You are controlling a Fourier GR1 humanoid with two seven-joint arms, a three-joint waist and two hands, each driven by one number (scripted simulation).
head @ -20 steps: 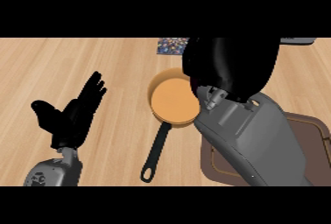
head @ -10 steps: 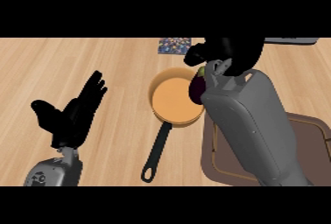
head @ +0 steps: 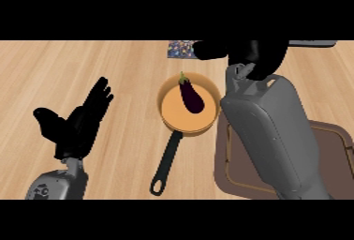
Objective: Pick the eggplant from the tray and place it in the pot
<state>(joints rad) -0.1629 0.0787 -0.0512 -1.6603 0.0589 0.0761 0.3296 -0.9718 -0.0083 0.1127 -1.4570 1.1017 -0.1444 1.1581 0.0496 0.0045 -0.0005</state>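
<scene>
A dark purple eggplant (head: 191, 97) lies inside the orange pot (head: 174, 117), a shallow pan with a long black handle pointing toward the lower edge. My right hand (head: 245, 54) hovers beyond the pot's far right rim, apart from the eggplant; its fingers are too dark and bunched to read. Its grey forearm crosses the brown tray (head: 330, 154) at the lower right and hides most of it. My left hand (head: 76, 124) rests open at the left, fingers up, well clear of the pot.
A small patterned object (head: 182, 48) lies at the counter's far edge, just behind the pot. A dark strip (head: 313, 43) shows at the top right corner. Bare wooden counter spreads between my left hand and the pot.
The right hand has lifted up and back from over the pot. The eggplant, held in that hand at the pot's right rim before, now lies in the pot. The left hand has not moved.
</scene>
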